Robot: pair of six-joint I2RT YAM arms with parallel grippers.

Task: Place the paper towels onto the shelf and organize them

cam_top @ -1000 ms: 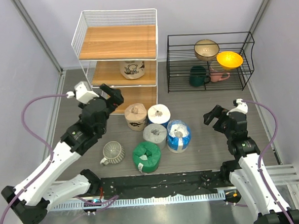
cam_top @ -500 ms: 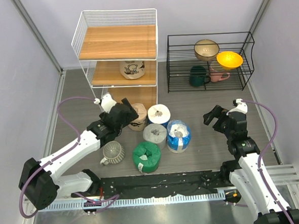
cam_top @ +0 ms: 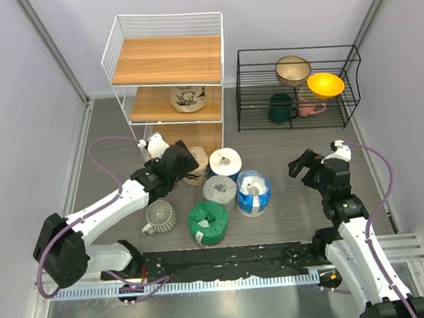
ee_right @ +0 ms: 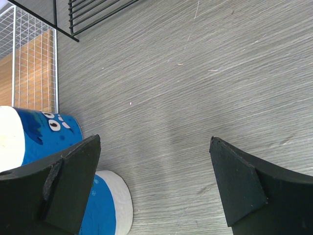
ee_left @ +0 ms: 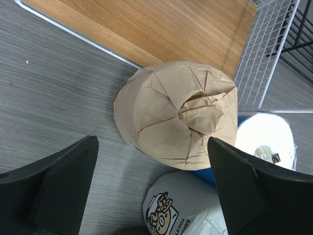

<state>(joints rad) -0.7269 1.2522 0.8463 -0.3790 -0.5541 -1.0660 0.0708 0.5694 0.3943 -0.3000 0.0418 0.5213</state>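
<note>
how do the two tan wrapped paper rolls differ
One tan wrapped roll sits on the middle wooden board of the white wire shelf, away from both tools; the other tan roll stands on the grey table, under the open left tool. Both upright, same tan wrap.

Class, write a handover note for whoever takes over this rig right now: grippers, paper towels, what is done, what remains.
Left gripper: open above the printed tan roll on the table by the shelf, not gripping.
Right gripper: open, empty, over bare table.
Done: printed tan roll on the shelf's middle tier.
Left: second printed tan roll, white-blue roll, grey roll, blue-white roll, green roll, clustered on the table.
</note>
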